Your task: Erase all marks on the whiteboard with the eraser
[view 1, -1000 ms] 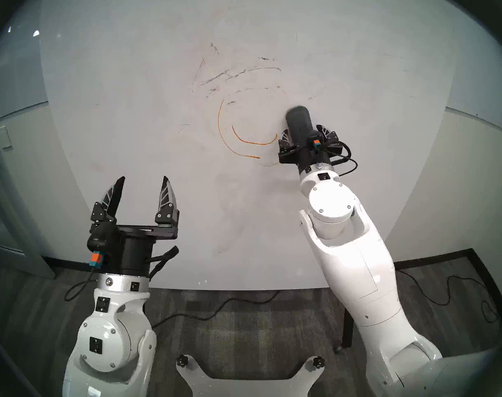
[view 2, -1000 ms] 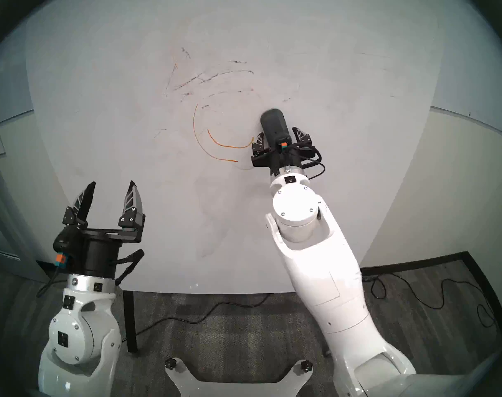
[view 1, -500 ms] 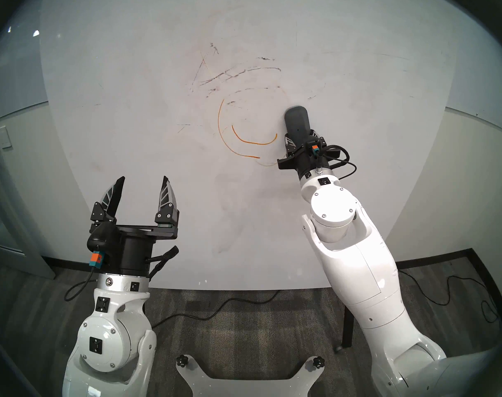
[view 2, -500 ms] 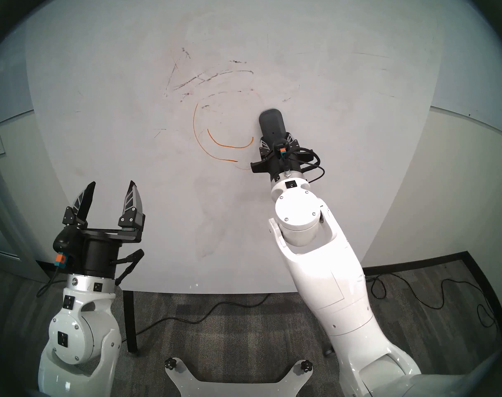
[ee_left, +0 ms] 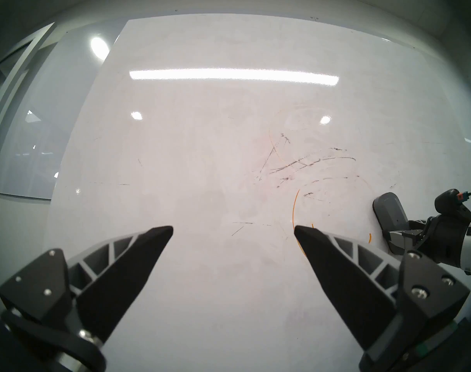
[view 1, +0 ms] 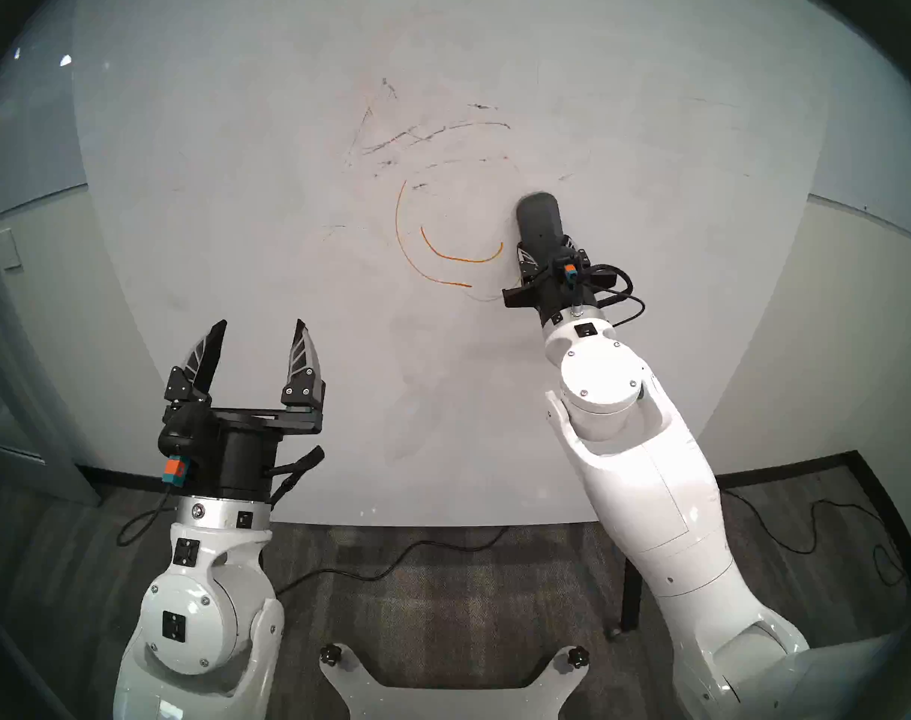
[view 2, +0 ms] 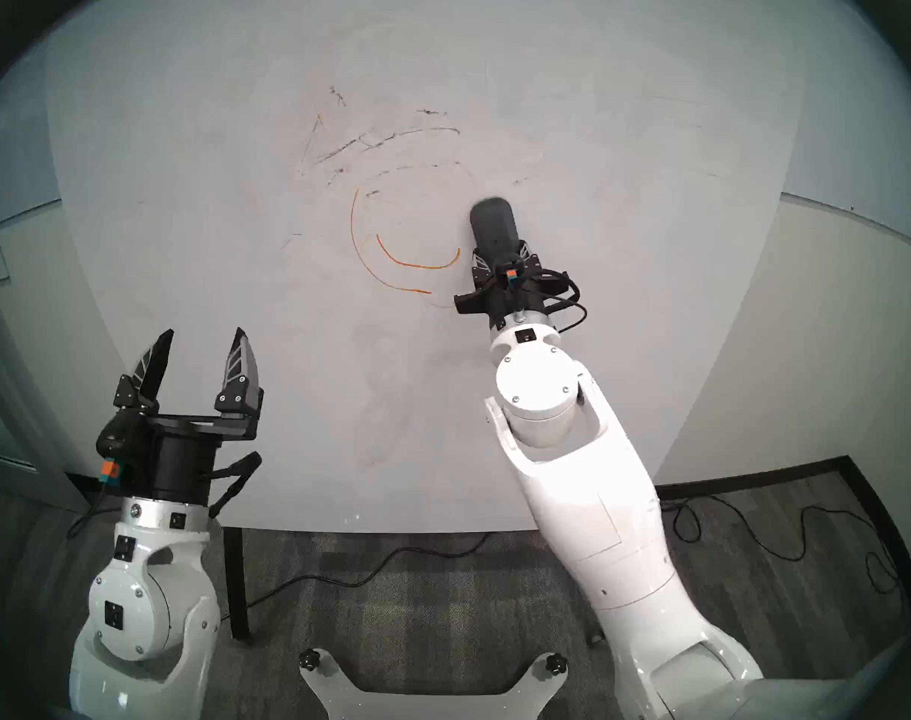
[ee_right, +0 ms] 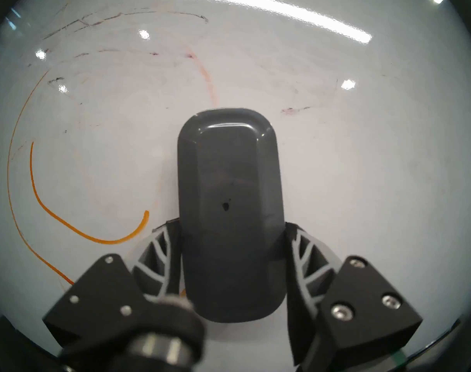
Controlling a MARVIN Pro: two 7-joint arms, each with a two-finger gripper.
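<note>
Against the pale wall, the whiteboard [view 1: 650,106] stood marked. My right gripper [ee_right: 230,245] clamped the eraser [ee_right: 229,202] near the board's centre, beside the marks [view 1: 458,259], ready to wipe; the left gripper [view 1: 258,339] hung open, clear.

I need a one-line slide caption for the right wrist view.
Right gripper shut on the dark grey eraser, flat against the whiteboard beside orange marks.
</note>
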